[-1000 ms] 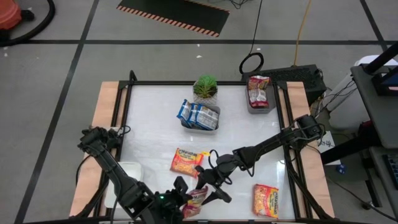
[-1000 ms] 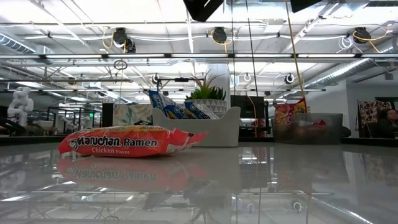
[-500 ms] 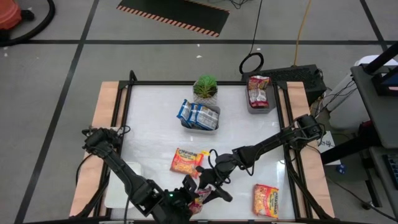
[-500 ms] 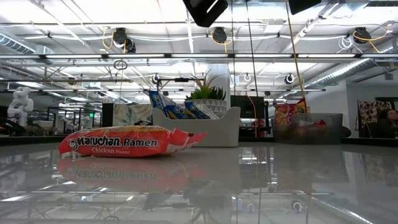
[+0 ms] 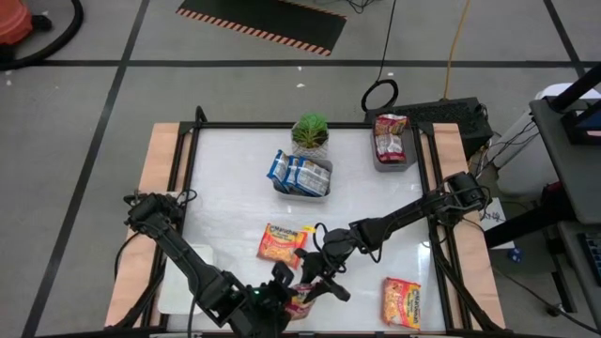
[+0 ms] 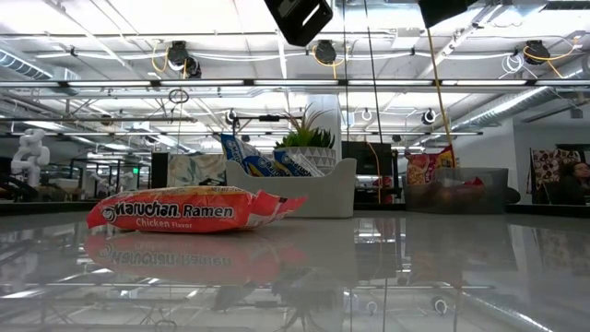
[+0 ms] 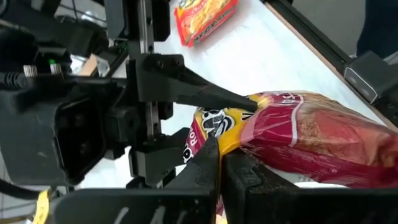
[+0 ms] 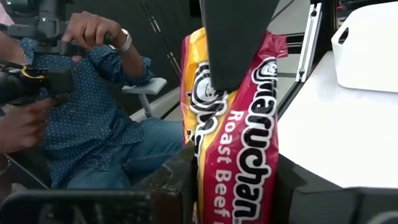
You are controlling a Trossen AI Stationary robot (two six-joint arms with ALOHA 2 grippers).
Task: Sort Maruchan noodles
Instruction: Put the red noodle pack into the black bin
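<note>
High view shows us the pink-red roast beef packet (image 5: 300, 299) at the lower middle of the frame, pinched by our left gripper (image 5: 287, 302), clamped fully on its edge. Our right gripper (image 5: 314, 282) straddles the packet's other end, jaws part-closed, likely for a handover above the counter (image 5: 225, 207).

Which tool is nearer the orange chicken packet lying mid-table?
Right. The right tool sits just beside the orange chicken packet, toward the near edge, closing around the roast beef packet. The left tool grips that same packet slightly farther away.
</note>
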